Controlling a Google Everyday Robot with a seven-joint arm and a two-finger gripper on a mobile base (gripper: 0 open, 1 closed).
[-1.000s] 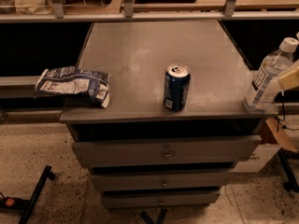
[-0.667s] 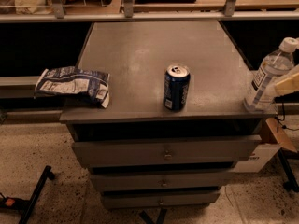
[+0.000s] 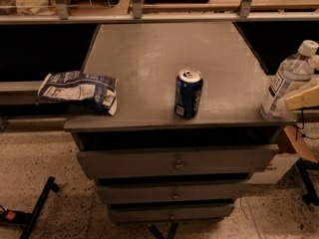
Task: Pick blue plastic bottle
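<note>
Camera view: the gripper (image 3: 302, 98) is being shown at the right edge, and whether the jaws are released or clenched cannot be told. Directly against them, on their left, the blue plastic bottle (image 3: 288, 76) stands upright on the bench (image 3: 144, 54) corner, with the can (image 3: 188, 93) well apart beyond.

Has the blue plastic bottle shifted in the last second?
No. The blue plastic bottle stands at the same spot on the cabinet top's front right corner, same gap to the can. The pincer is beside it, at the right edge.
</note>
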